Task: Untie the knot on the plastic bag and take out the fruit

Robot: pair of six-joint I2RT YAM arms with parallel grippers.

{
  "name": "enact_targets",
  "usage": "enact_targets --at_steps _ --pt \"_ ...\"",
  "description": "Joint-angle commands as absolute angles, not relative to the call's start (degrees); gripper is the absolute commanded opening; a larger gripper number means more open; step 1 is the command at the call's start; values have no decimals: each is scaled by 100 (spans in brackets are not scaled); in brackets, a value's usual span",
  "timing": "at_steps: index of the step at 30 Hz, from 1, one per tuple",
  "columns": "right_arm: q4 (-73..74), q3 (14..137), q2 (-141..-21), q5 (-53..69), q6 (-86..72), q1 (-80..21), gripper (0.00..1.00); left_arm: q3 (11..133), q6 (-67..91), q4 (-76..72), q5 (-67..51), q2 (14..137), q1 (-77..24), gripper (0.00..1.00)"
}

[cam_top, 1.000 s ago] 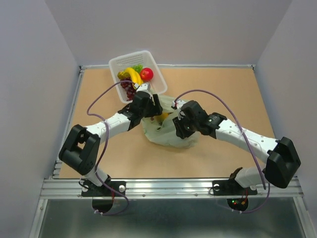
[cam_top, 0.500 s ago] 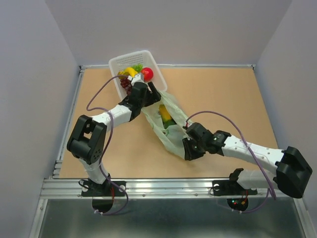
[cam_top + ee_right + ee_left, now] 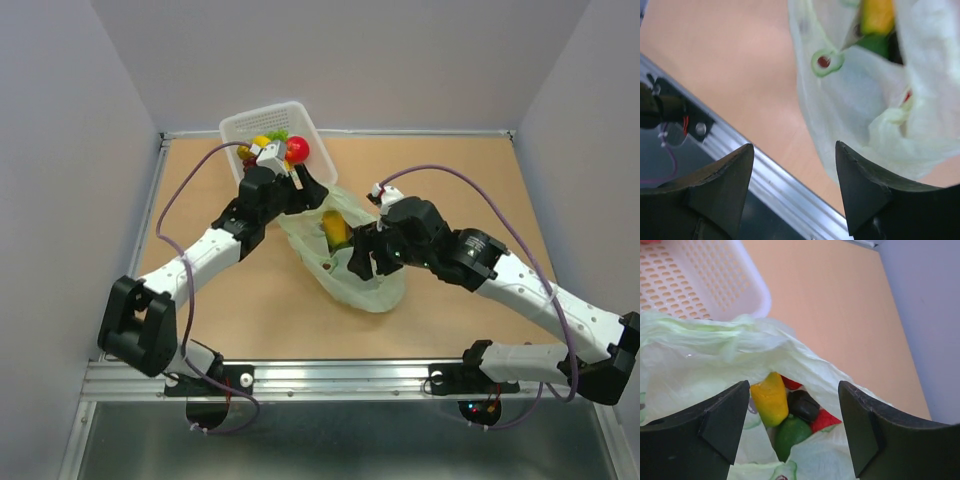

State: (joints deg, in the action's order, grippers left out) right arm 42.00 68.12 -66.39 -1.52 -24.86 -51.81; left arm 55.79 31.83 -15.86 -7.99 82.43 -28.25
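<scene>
On the tan tabletop [image 3: 450, 170] between grey walls [image 3: 340, 60], the plastic bag [image 3: 365, 288]

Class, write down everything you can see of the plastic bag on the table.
The plastic bag is thin, crinkly, translucent pale green, with small green printed marks. It lies slumped on the brown table, its mouth open, its far end by the white basket. Inside show yellow, dark, green and red fruit. The left gripper and right gripper hang open over it, neither gripping it.
</scene>
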Motion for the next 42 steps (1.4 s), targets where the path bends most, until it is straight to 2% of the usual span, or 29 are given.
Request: enact_targets --at_steps 1,4,6,9,11,18,30,33,35,36,38,39,40,41,42 --pt "4535 7558 -6864 -1580 -2206 -5212 71 5283 2628 -1337 -1160 7472 -3014 82" --pt "4535 7787 -7259 -2468 -2145 -5186 73 5133 2304 -1125 -1029 7068 -3391 80" --pt "4535 7892 -7470 -2845 -2049 -5098 77 5072 1962 -1038 -932 7040 -3646 80" --pt "4439 8042 -7918 -3024 -1830 -4870 86 5063 1540 -1037 -818 7171 -4104 80" --pt "4281 8051 -8137 -3006 -1793 -4564 88 5054 1442 -1090 -800 7373 -4245 80" --pt "3560 7604 -8489 -1927 -1495 -3587 86 4905 1450 -1572 -765 7796 -4307 80" --pt "3226 7189 -8613 -449 -1081 -3542 82 4834 1125 -2047 -1292 8437 -4315 80" --pt "3208 7181 -8762 -659 -1064 -3516 75 4974 1108 -2109 -1511 8814 -4368 80" --pt "3147 7163 -8850 -807 -1063 -3463 61 5088 1151 -2109 -1573 9121 -4438 80" --pt "3120 7154 -8859 -869 -1072 -3445 45 5176 1169 -2101 -1591 9193 -4517 80" --pt "3050 7154 -8868 -1010 -1098 -3384 25 5229 1248 -2101 -1678 9333 -4605 80" --pt "3032 7154 -8851 -1124 -1160 -3366 9 5247 1248 -2092 -1714 9360 -4684 80" --pt "2980 7146 -8833 -1160 -1186 -3349 5 5247 1257 -2092 -1714 9378 -4737 80" --pt "2875 7137 -8772 -1256 -1308 -3201 1 5169 1283 -2074 -1757 9413 -4842 74" --pt "2848 7137 -8763 -1257 -1344 -3199 1 5124 1283 -2066 -1801 9404 -4878 70"
